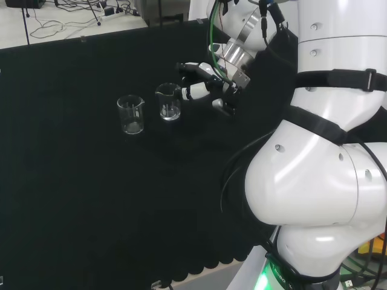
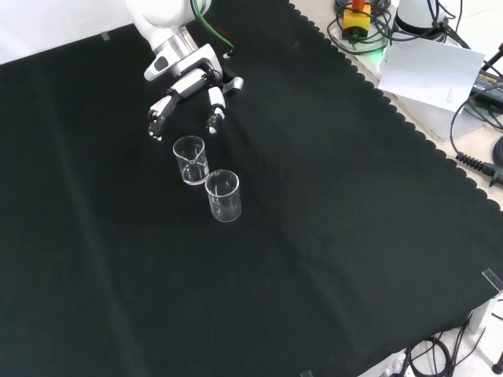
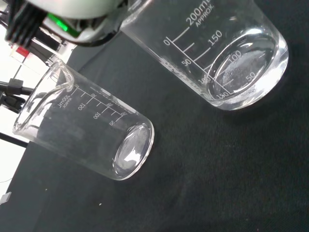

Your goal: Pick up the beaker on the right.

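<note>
hovering robot hand (image 2: pixel 189 82) spread behind beaker (image 2: pixel 191 159), apart.

Glossy white arm, black-and-white robot hand (image 2: pixel 189 86)
Rounded links are wrapped by black straps; green cable is seen at the metal wrist.

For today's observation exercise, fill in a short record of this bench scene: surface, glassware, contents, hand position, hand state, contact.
surface: black cloth
glassware: two clear beakers, upright, close together
near beaker: beside the hand, right in head view
far beaker: left in head view
contents: a little clear liquid in the near beaker, far one looks empty
hand: just behind the near beaker, fingers spread, pointing down
contact: none seen
</note>
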Robot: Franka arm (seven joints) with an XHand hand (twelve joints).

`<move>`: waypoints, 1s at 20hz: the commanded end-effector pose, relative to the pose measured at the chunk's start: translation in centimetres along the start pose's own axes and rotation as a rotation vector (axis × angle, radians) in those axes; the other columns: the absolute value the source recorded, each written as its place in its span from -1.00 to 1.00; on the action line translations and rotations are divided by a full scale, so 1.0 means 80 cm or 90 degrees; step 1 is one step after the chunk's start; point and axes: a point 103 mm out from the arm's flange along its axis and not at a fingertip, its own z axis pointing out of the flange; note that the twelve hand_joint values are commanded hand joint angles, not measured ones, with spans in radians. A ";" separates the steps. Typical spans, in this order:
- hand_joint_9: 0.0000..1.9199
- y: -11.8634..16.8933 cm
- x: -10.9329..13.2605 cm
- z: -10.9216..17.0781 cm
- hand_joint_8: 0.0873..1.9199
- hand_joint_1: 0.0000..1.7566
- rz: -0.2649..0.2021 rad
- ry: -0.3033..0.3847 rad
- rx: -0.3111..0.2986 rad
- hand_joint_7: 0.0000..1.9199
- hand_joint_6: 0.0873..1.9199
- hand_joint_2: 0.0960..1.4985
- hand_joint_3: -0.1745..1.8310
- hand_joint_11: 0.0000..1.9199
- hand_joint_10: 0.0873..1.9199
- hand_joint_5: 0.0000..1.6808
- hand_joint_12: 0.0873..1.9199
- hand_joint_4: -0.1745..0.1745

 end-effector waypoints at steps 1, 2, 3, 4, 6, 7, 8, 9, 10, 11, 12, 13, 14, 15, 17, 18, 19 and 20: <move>-0.71 0.009 -0.006 0.012 -0.39 -0.02 -0.018 0.035 0.010 -0.85 -1.00 -0.40 -0.22 -1.00 -0.39 -0.57 0.41 -0.28; -0.73 0.009 -0.008 0.013 -0.40 -0.01 -0.018 0.039 0.011 -0.87 -1.00 -0.40 -0.22 -1.00 -0.39 -0.58 0.39 -0.28; -0.75 0.010 -0.009 0.014 -0.40 -0.01 -0.018 0.041 0.012 -0.89 -1.00 -0.40 -0.22 -1.00 -0.39 -0.59 0.37 -0.27; -0.77 0.010 -0.011 0.014 -0.41 0.00 -0.018 0.044 0.015 -0.90 -1.00 -0.41 -0.22 -1.00 -0.40 -0.59 0.36 -0.27; -0.79 0.011 -0.013 0.017 -0.42 0.01 -0.020 0.056 0.024 -0.92 -1.00 -0.41 -0.23 -1.00 -0.40 -0.59 0.33 -0.27; -0.80 0.012 -0.014 0.019 -0.42 0.02 -0.019 0.058 0.028 -0.94 -1.00 -0.41 -0.23 -1.00 -0.40 -0.60 0.33 -0.27; -0.81 0.012 -0.015 0.020 -0.43 0.03 -0.018 0.061 0.031 -0.95 -1.00 -0.41 -0.23 -1.00 -0.40 -0.60 0.32 -0.26; -0.83 0.013 -0.017 0.022 -0.44 0.03 -0.018 0.066 0.029 -0.97 -1.00 -0.41 -0.23 -1.00 -0.40 -0.60 0.31 -0.26; -0.84 0.013 -0.018 0.025 -0.44 0.04 -0.017 0.071 0.028 -0.98 -1.00 -0.41 -0.23 -1.00 -0.41 -0.61 0.31 -0.25; -0.85 0.013 -0.019 0.027 -0.44 0.04 -0.016 0.074 0.026 -0.99 -1.00 -0.41 -0.22 -1.00 -0.41 -0.62 0.30 -0.25; -0.85 0.014 -0.019 0.029 -0.45 0.05 -0.016 0.074 0.022 -0.99 -1.00 -0.41 -0.22 -1.00 -0.41 -0.62 0.30 -0.24; -0.85 0.014 -0.020 0.030 -0.45 0.05 -0.016 0.077 0.015 -0.99 -1.00 -0.41 -0.22 -1.00 -0.41 -0.63 0.29 -0.24; -0.85 0.015 -0.021 0.032 -0.45 0.06 -0.017 0.079 0.012 -0.99 -1.00 -0.41 -0.22 -1.00 -0.41 -0.62 0.29 -0.23; -0.85 0.015 -0.021 0.033 -0.44 0.07 -0.018 0.081 0.010 -0.98 -1.00 -0.41 -0.22 -1.00 -0.40 -0.62 0.29 -0.23; -0.84 0.017 -0.020 0.035 -0.44 0.10 -0.024 0.087 0.002 -0.96 -1.00 -0.41 -0.21 -1.00 -0.40 -0.60 0.28 -0.21; -0.83 0.018 -0.019 0.036 -0.44 0.11 -0.029 0.090 -0.001 -0.95 -1.00 -0.41 -0.21 -1.00 -0.40 -0.60 0.28 -0.21; -0.82 0.019 -0.018 0.037 -0.44 0.13 -0.033 0.092 0.000 -0.95 -1.00 -0.41 -0.21 -1.00 -0.40 -0.59 0.28 -0.20; -0.82 0.019 -0.018 0.038 -0.43 0.14 -0.037 0.092 0.000 -0.94 -1.00 -0.41 -0.20 -1.00 -0.39 -0.58 0.28 -0.20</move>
